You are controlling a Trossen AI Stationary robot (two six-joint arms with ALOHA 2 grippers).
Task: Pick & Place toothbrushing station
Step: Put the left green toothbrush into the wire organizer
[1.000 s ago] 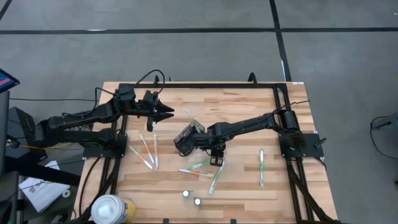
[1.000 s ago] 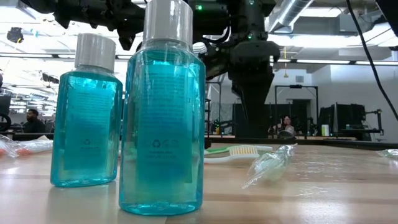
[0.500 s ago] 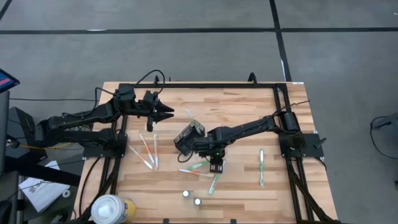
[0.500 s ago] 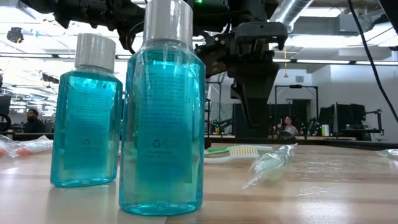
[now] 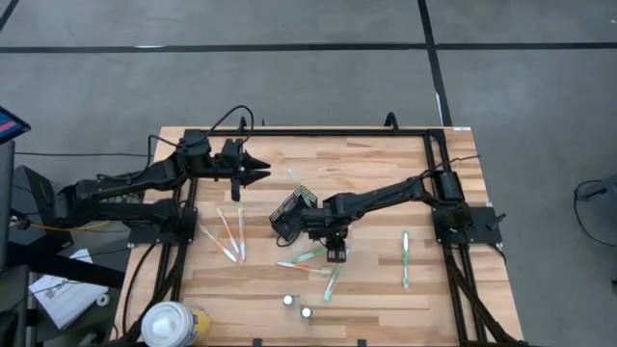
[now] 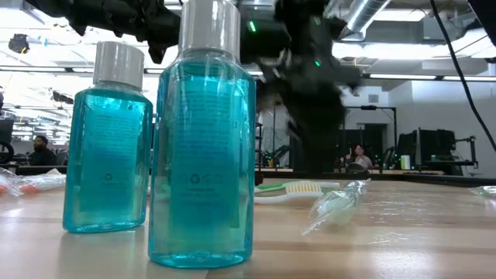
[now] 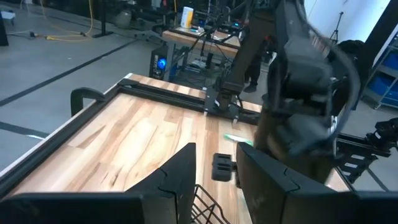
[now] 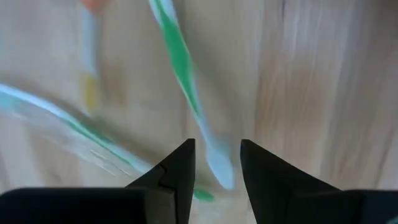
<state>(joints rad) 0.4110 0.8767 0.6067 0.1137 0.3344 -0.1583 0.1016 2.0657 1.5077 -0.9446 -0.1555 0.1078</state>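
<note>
The black wire-mesh holder (image 5: 292, 212) stands on its base mid-table. Slim white toothbrushes lie flat around it: several at the left (image 5: 228, 236), green ones in front (image 5: 308, 256) (image 5: 333, 282) and one at the right (image 5: 405, 258). My right gripper (image 5: 335, 253) points down, open, just right of the holder. In the right wrist view its fingers (image 8: 214, 165) stand on either side of one end of a green-and-white toothbrush (image 8: 185, 74); I cannot tell whether they touch it. My left gripper (image 5: 258, 172) hovers open, pointing level from the far left toward the holder.
Two small blue-filled bottles (image 6: 108, 139) (image 6: 203, 147) stand near the front edge, with a wrapped toothbrush (image 6: 333, 205) behind them. A large white-and-yellow round container (image 5: 174, 323) sits at the front left corner. Bare wood lies at the far right (image 5: 386, 159).
My right gripper has sunk toward the table over the green toothbrushes, and its wrist has turned slightly. The gap between its fingers looks unchanged. The left arm has kept its place.
</note>
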